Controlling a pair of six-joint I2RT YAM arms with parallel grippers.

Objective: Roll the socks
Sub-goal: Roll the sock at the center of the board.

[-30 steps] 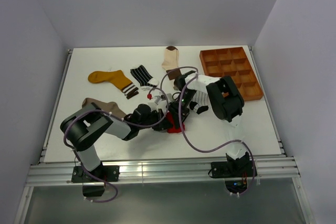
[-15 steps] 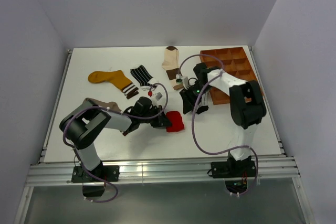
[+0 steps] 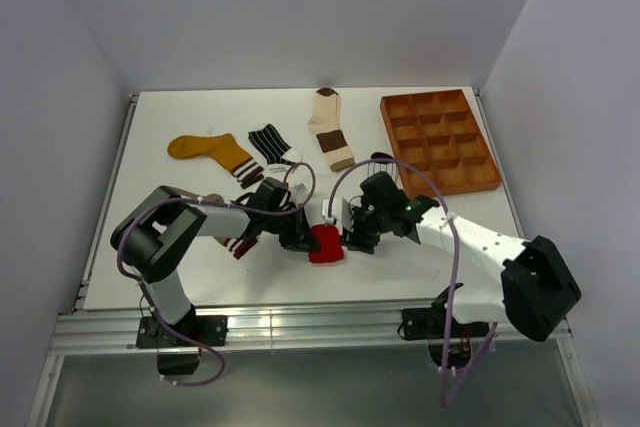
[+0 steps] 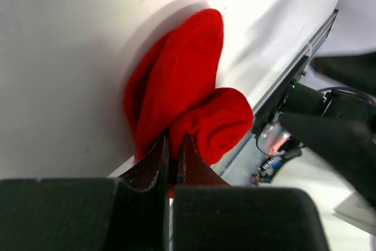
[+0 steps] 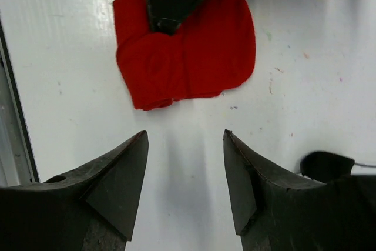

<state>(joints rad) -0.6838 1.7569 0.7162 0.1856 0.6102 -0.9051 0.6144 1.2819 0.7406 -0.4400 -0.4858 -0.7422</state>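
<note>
A red sock [image 3: 326,244] lies folded over on the white table, front middle. My left gripper [image 3: 304,235] is shut on its left edge; in the left wrist view the two fingers pinch a fold of the red sock [image 4: 182,98] at the left gripper [image 4: 173,140]. My right gripper [image 3: 350,237] stands open just right of it, apart from the cloth. The right wrist view has the red sock [image 5: 194,51] ahead of the open right gripper [image 5: 185,136], with nothing between the fingers. Mustard [image 3: 205,150], black-white striped [image 3: 269,142] and cream-and-brown [image 3: 328,125] socks lie flat farther back.
A brown compartmented tray [image 3: 470,188] stands at the back right. A striped cuff [image 3: 238,245] peeks out from under the left arm. The table's front edge and metal rail [image 3: 300,317] run close below the red sock.
The right arm has swung from near the tray down to the right of the red sock, its jaws spreading wider. The left gripper stays shut on the sock, shifted slightly.
</note>
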